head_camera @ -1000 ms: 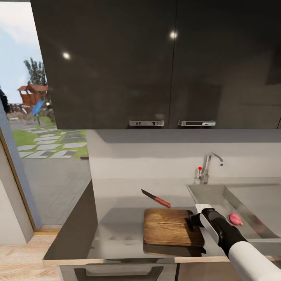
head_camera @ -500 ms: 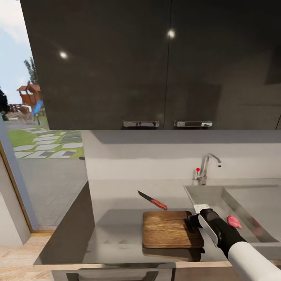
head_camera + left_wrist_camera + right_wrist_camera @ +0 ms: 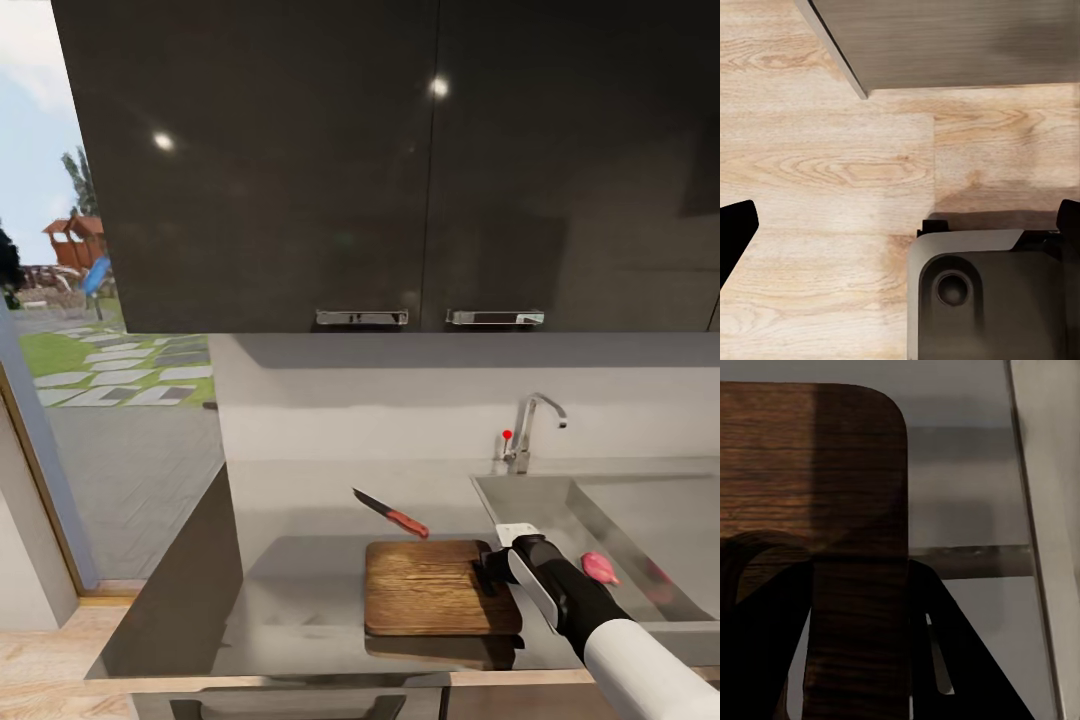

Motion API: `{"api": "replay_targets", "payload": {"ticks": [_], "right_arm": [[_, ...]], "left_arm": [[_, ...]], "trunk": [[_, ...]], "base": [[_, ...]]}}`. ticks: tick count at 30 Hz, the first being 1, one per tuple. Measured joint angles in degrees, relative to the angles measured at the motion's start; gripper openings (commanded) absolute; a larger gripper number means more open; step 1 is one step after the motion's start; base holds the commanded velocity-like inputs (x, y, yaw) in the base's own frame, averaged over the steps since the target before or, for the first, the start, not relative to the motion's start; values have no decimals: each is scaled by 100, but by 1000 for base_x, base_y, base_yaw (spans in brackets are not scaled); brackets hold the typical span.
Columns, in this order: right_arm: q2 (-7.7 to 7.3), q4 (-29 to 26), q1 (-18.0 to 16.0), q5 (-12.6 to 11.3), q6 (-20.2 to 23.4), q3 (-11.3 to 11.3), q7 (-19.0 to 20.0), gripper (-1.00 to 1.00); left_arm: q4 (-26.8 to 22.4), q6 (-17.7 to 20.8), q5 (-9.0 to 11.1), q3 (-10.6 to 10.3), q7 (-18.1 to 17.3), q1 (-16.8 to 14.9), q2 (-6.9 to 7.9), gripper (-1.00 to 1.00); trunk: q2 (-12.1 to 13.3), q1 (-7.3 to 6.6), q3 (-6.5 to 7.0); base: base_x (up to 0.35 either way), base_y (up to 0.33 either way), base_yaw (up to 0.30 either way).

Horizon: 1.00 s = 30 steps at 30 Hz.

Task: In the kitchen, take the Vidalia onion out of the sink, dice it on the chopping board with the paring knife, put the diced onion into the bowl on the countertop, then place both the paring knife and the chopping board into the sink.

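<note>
Brown wooden chopping board [image 3: 440, 588] is held just above our grey countertop [image 3: 300, 580], its right edge clamped by our right gripper [image 3: 487, 572]. Just behind it rests the paring knife [image 3: 390, 512]; the onion [image 3: 599, 567] sits in the sink [image 3: 560, 510]. From our left wrist we see light wood floor [image 3: 832, 172] and the left gripper's [image 3: 900, 225] dark fingertips spread wide. From our right wrist, dark fingers [image 3: 765, 585] pinch the board's edge

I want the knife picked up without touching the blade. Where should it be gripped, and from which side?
Grip the paring knife by its red handle, the end nearest the chopping board. It lies flat on the countertop, blade pointing away to the left, so coming from above, fingers across the handle, looks best.
</note>
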Motion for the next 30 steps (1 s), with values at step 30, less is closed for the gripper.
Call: {"api": "replay_targets", "payload": {"ticks": [30], "right_arm": [[9, -52, 0, -3, -1, 10, 9, -100]], "left_arm": [[0, 0, 0, 0, 0, 0, 0, 100]], "trunk": [[1, 0, -65]], "base": [[0, 0, 0]]}}
